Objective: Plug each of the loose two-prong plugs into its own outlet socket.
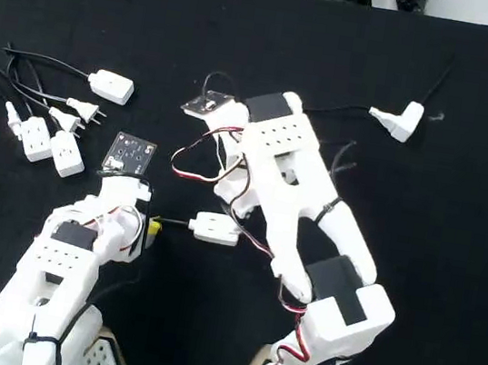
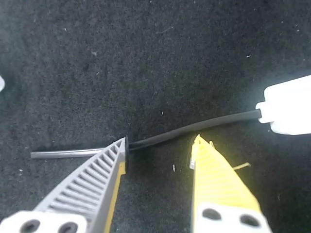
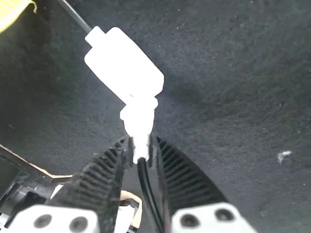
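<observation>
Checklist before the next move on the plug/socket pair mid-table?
1. Right gripper shut on plug: ok.
2. Plug meets the socket with no prongs showing: ok. Fully seated: cannot tell.
3. Plug in line with the socket: not ok, the pair bends at the joint.
4. Left gripper bracing the socket by its cord: not ok, it is open, and the cord lies across the fingertips unclamped.
5. Other loose plugs lie apart from both arms: ok.

Loose plug (image 1: 80,109) near white sockets (image 1: 66,154)
</observation>
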You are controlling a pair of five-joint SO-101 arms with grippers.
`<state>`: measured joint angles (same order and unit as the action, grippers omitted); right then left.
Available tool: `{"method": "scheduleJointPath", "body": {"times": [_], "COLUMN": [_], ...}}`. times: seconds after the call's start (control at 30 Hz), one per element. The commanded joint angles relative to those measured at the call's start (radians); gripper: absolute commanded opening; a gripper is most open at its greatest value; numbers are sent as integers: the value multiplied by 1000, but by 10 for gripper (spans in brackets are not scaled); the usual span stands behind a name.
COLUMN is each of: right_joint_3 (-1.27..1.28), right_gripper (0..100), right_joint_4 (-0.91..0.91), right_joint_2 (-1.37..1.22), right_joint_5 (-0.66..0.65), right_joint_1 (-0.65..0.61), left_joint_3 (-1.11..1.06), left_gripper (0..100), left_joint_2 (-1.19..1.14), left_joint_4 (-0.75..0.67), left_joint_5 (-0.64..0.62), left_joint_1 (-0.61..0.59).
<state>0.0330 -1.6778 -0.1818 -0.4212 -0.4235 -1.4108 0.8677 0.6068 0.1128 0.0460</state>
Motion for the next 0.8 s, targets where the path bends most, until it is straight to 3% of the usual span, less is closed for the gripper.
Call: {"method": "scheduleJointPath", "body": {"times": [0.0,0.17,0.5,0.77], "right_joint_3": [-5,-5,-4,-4], "right_gripper": [11,11,11,11], "right_joint_4": [-31,-46,-11,-11], "right_joint_2": [12,12,7,7], "right_joint_5": [2,5,158,201], "right_joint_1": [17,18,-49,-66], "left_joint_3": [19,19,19,19], "left_gripper": [220,220,220,220], "left_joint_2": [2,2,2,2], "left_joint_4": [-8,-9,-8,-8], "left_joint_5": [0,0,0,0], "left_joint_1": [-7,-7,-7,-7]}}
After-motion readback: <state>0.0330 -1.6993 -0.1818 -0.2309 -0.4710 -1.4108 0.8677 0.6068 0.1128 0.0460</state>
